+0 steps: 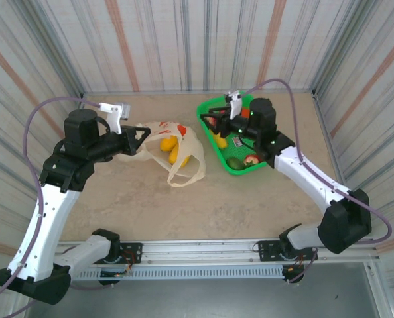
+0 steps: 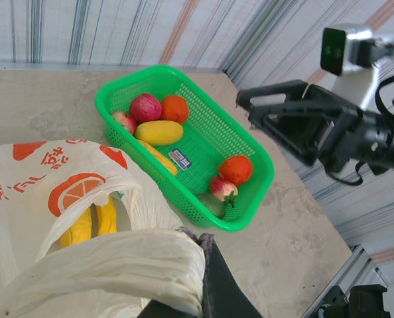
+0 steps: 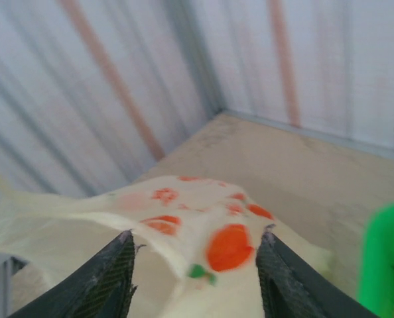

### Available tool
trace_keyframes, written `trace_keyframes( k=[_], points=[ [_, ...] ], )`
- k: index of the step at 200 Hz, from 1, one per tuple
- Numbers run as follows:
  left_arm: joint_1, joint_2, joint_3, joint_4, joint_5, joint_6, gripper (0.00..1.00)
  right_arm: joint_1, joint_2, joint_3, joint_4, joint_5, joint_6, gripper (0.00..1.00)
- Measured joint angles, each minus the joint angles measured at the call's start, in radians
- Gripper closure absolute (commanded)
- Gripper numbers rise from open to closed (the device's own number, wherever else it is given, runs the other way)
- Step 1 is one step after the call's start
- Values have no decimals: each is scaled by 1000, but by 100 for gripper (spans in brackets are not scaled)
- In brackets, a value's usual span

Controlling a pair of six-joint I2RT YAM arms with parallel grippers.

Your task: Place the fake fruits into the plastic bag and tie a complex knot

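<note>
The left claw (image 1: pixel 144 134) is pinching the bag (image 1: pixel 177 149) handle at centre frame, with bananas (image 2: pixel 94 222) lying inside. The right claw (image 3: pixel 197 235) is hovering spread above the basket (image 2: pixel 213 142) right of centre, where most fruits (image 2: pixel 158 131) are waiting. The knot is not yet begun.

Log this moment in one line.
left gripper: shut on plastic bag | right gripper: open above green basket | bananas in bag
</note>
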Motion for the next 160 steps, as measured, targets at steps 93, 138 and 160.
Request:
trace_keyframes(
  k=[93, 138, 160],
  points=[
    [0, 0, -22, 0, 1, 0, 100, -152, 311, 217, -460, 240, 384, 43],
    [-6, 0, -22, 1, 0, 0, 100, -156, 453, 322, -545, 338, 787, 41],
    [-11, 0, -22, 0, 0, 0, 100, -160, 513, 354, -576, 362, 954, 37]
  ],
)
